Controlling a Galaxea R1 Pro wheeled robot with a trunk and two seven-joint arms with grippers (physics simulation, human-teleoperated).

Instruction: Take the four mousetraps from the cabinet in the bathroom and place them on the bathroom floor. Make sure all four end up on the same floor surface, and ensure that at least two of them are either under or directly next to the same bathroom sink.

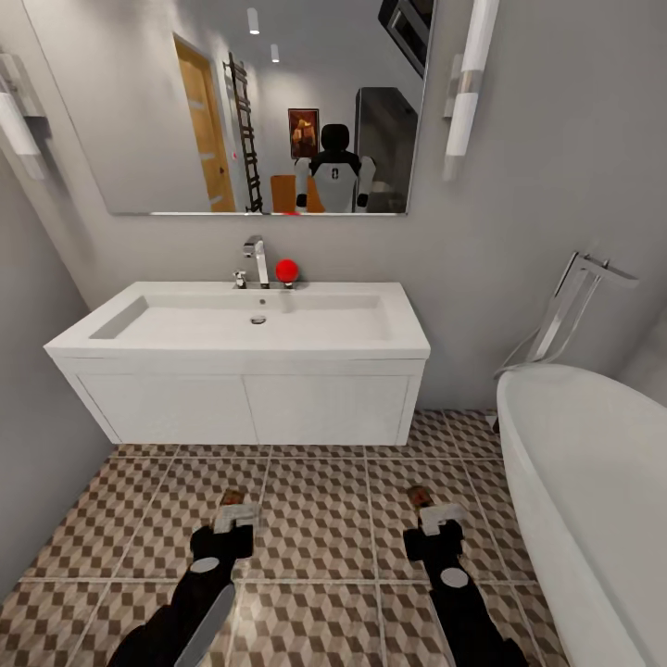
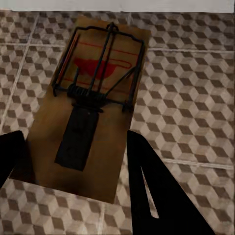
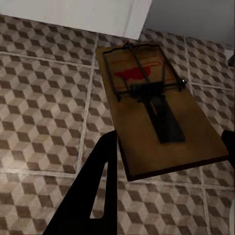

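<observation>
Mousetraps, two in all: one [image 2: 93, 105] is pinched between the left gripper's [image 1: 235, 515] dark fingers [image 2: 156, 191], the other [image 3: 154, 110] between the right gripper's [image 1: 433, 512] fingers [image 3: 95, 186]. Each is a tan board with dark wire and a red spot. In the head view they sit at lower centre, low over the floor [image 1: 320, 519], whether touching it I cannot tell.

The floor is tiled in a brown, beige and white cube pattern with pale grout. Just beyond the traps hangs one white vanity [image 1: 245, 403] bearing one sink [image 1: 250, 320] with a chrome faucet [image 1: 257, 260] and a red ball [image 1: 286, 270]. Above is a mirror [image 1: 232, 102] between two wall lights [image 1: 468, 83]. One white bathtub [image 1: 584, 482] fills the lower right.
</observation>
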